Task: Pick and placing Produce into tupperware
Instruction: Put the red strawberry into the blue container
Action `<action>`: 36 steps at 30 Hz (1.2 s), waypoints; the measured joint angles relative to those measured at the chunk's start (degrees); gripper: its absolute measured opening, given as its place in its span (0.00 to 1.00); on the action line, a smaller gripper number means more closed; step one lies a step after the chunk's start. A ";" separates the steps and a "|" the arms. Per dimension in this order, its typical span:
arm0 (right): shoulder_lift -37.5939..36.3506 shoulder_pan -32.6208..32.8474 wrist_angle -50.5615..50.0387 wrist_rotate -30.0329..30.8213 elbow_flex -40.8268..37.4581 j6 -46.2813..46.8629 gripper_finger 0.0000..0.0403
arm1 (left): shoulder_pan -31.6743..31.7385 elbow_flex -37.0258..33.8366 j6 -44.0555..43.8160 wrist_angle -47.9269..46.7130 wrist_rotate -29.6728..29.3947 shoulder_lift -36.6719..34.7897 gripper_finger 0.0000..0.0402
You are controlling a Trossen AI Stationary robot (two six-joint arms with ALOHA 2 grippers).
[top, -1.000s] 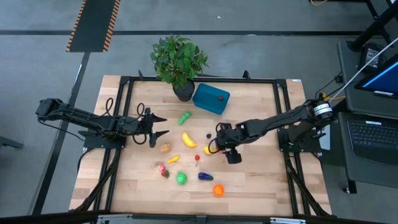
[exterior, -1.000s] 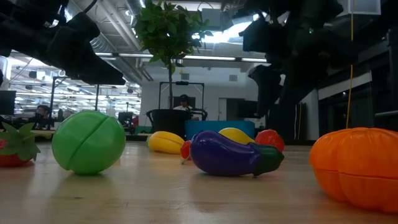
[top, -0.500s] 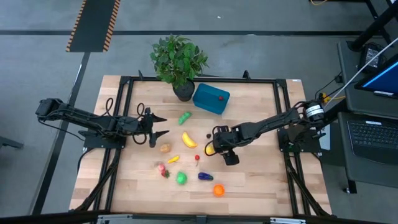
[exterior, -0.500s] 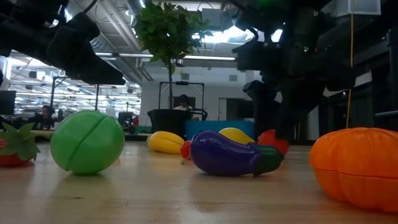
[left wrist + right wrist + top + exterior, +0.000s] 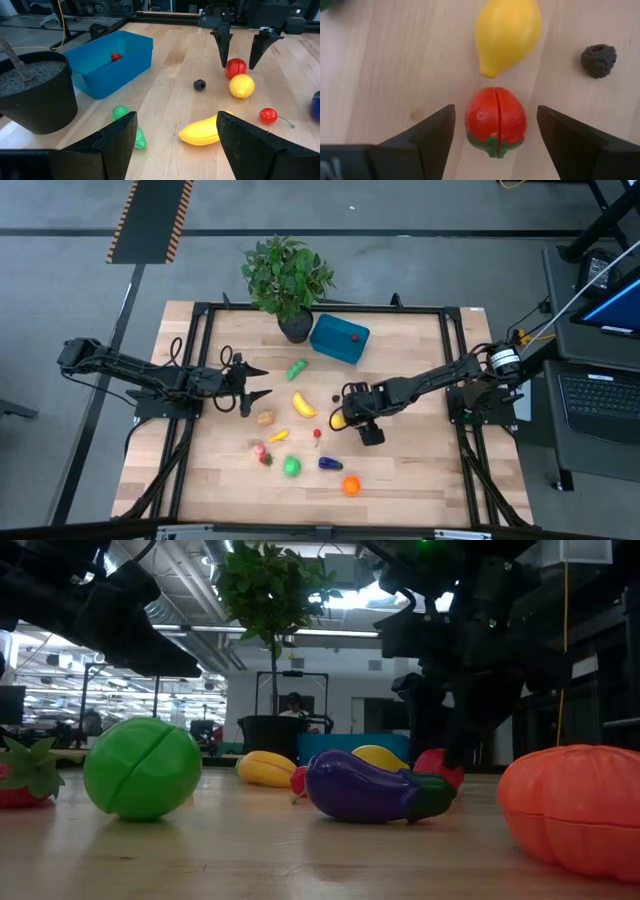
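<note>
So the right pincer (image 5: pixel 496 145) is hanging over the middle of the desk (image 5: pixel 420 480) with its fingers spread wide, nothing held. The red strawberry-looking piece (image 5: pixel 496 121) sits right between them, so I'd guess it just drops and closes. The yellow lemon (image 5: pixel 507 34) is just beyond it, nearly touching. The teal tupperware (image 5: pixel 338 340) is at the far edge. The left pincer (image 5: pixel 252 382) waits open on the left.

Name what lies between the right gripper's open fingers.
A red strawberry-like piece sits between the right gripper's fingers, untouched, seen in the right wrist view; a yellow lemon lies just beyond.
</note>
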 joint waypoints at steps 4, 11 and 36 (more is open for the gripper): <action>0.23 0.00 0.83 0.00 -0.79 0.16 0.70 | 0.01 0.00 0.00 0.00 0.00 -0.02 0.66; 1.24 0.00 2.74 0.00 -0.95 1.16 0.70 | 0.00 0.00 0.00 -0.04 0.00 -0.02 0.66; 3.41 -0.44 2.76 0.00 -0.95 1.12 0.50 | 0.00 0.02 0.00 -0.11 0.00 -0.02 0.66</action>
